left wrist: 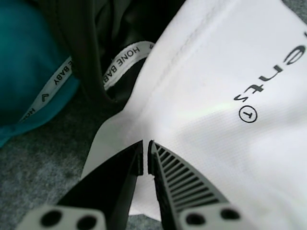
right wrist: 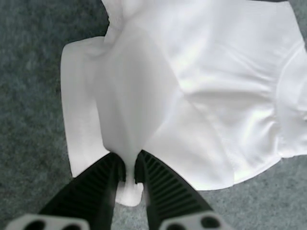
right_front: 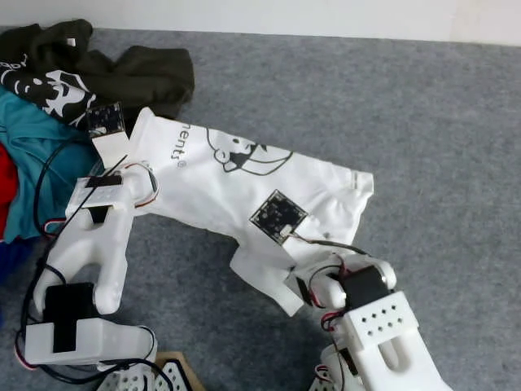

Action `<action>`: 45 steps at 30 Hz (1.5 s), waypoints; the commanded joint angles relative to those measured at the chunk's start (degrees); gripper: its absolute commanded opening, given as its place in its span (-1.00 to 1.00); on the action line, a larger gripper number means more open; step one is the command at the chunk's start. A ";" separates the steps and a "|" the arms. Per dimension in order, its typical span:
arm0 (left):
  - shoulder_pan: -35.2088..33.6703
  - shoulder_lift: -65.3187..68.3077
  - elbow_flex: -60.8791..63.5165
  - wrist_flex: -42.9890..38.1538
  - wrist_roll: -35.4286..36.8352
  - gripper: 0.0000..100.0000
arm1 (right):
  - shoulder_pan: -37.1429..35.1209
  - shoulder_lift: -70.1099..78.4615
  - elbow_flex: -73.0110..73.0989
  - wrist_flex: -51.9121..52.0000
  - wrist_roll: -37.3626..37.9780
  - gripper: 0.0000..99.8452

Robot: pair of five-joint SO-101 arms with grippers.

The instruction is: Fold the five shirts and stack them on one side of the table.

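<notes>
The right gripper (right wrist: 129, 167) has its fingers closed on a sleeve of the white shirt (right_front: 220, 183), and the left gripper is shut above the opposite end, holding nothing, likely readying it for folding.

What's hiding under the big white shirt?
The grey felt table covering shows all around the white printed cotton T-shirt, so it lies on that. One corner seems to overlap the dark crumpled shirt. Anything beneath its middle is covered, so I cannot tell.
</notes>
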 commanded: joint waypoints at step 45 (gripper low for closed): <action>0.92 -2.68 0.31 -0.88 -0.09 -0.91 | 15.34 42.77 -37.58 -11.82 -5.89 -0.92</action>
